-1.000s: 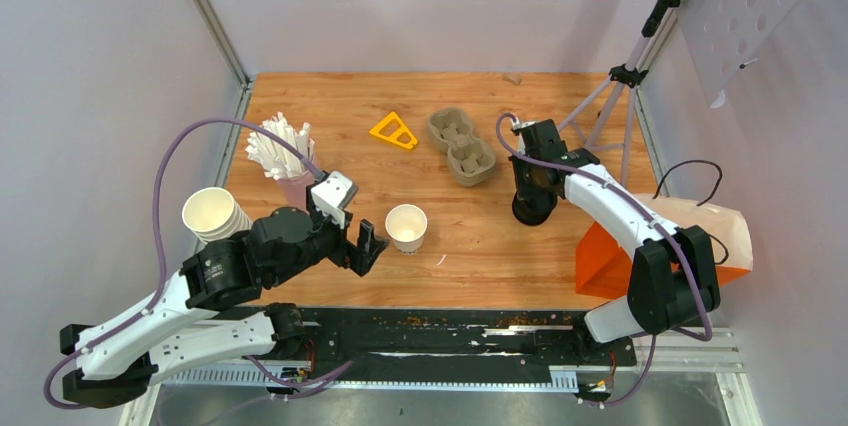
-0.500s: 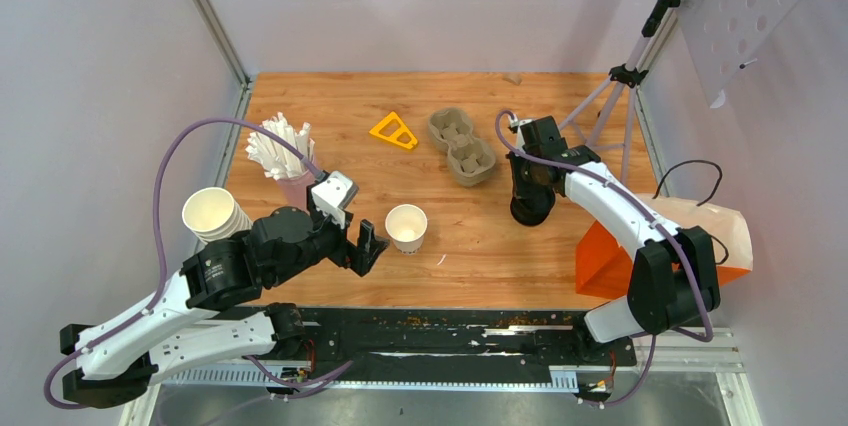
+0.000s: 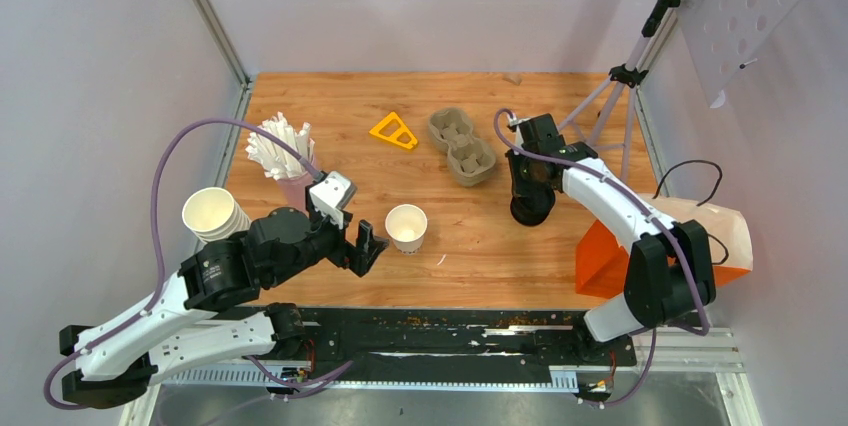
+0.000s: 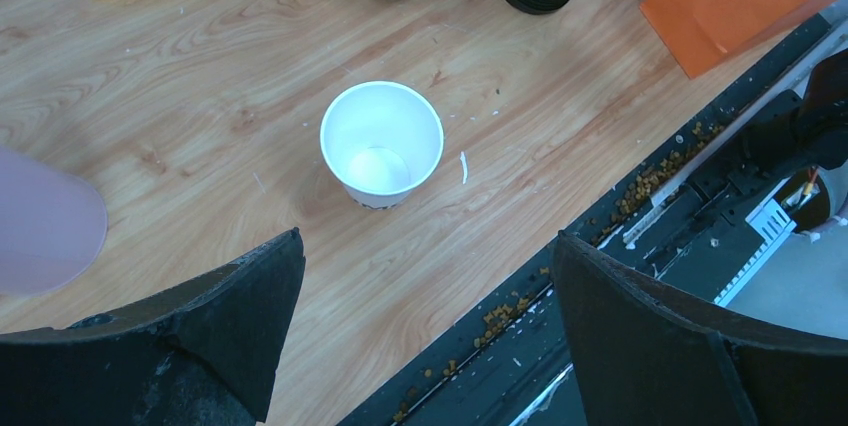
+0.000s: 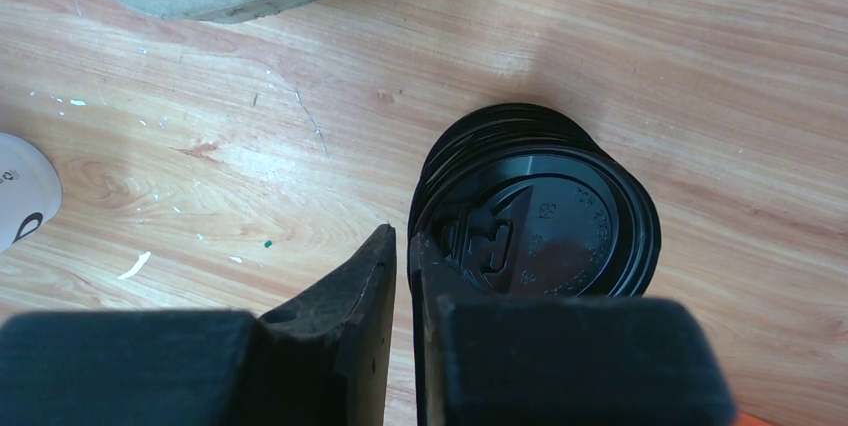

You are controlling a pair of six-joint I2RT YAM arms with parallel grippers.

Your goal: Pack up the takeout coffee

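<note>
A white paper cup (image 3: 406, 226) stands open and lidless on the wooden table, also in the left wrist view (image 4: 381, 141). My left gripper (image 3: 366, 246) is open and empty just left of it, its jaws wide apart (image 4: 428, 238). A stack of black plastic lids (image 3: 530, 210) sits right of centre. My right gripper (image 3: 529, 186) is down on the stack. In the right wrist view its jaws (image 5: 402, 238) are nearly closed on the left rim of the top lid (image 5: 560, 231), which sits slightly offset from the stack below. No lidded cups are in view.
A grey-brown pulp cup carrier (image 3: 462, 146) lies behind the lids. A stack of cream cups (image 3: 212, 214) and a pink cup of straws (image 3: 278, 151) stand at the left. A yellow triangle (image 3: 394, 131) lies at the back, an orange bag (image 3: 610, 256) and a tripod (image 3: 625, 76) at the right.
My right gripper has edged slightly back and left at the lid stack. The left arm and the cup have not moved.
</note>
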